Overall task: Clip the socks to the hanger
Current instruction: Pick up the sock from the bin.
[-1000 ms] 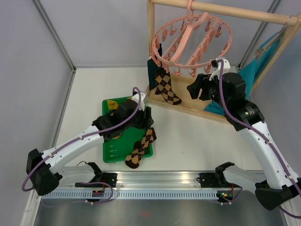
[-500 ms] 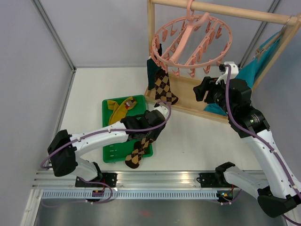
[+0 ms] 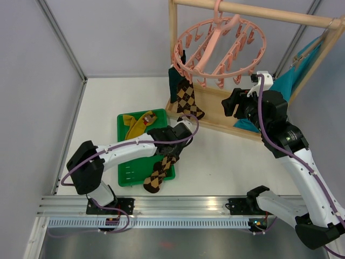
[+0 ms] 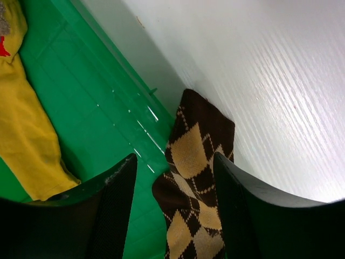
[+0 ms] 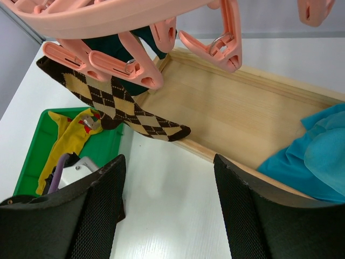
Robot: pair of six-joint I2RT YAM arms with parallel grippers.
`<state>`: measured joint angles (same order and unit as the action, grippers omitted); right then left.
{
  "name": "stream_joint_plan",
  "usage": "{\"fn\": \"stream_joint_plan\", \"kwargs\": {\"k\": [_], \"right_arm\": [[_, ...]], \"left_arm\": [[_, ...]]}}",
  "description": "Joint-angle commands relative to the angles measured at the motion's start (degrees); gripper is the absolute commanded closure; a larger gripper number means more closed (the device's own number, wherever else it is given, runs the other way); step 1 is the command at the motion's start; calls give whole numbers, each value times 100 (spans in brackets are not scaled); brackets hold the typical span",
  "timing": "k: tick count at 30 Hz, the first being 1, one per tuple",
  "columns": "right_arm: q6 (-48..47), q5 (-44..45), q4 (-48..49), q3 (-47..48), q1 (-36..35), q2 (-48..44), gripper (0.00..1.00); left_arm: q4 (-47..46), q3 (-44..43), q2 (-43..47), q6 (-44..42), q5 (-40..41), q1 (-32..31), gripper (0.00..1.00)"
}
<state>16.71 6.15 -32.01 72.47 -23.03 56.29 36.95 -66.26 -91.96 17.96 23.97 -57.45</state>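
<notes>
The pink hanger (image 3: 218, 46) hangs from the wooden rack's top bar. A brown-tan argyle sock (image 3: 188, 100) and a dark teal sock (image 3: 175, 83) hang from its clips; both show in the right wrist view, argyle sock (image 5: 118, 108) under pink clips (image 5: 129, 59). A second argyle sock (image 3: 160, 171) lies over the green tray's right edge. My left gripper (image 3: 171, 152) is open just above it, jaws on either side of the sock (image 4: 199, 178). Yellow socks (image 3: 137, 123) lie in the tray. My right gripper (image 3: 229, 102) is open and empty, high above the table near the hanger.
The green tray (image 3: 126, 172) sits left of centre. The wooden rack base (image 5: 242, 118) lies under the hanger, with a turquoise cloth (image 5: 318, 156) at its right end. Grey walls bound the table at the left and back.
My left arm has come down, and its gripper now sits over the loose argyle sock. My right gripper shifted slightly right a second ago and has since held still.
</notes>
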Motion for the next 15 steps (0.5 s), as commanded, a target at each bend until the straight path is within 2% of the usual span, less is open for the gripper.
{"fn": "stream_joint_plan", "kwargs": {"k": [1,15], "right_arm": [[-1,88,19,13,0,-83,28],[17,105,63,-57,0,-75,29]], "left_arm": [[-302,78,126,50,-357,234,38],[-733,412,152,-99,-1570,814,47]]}}
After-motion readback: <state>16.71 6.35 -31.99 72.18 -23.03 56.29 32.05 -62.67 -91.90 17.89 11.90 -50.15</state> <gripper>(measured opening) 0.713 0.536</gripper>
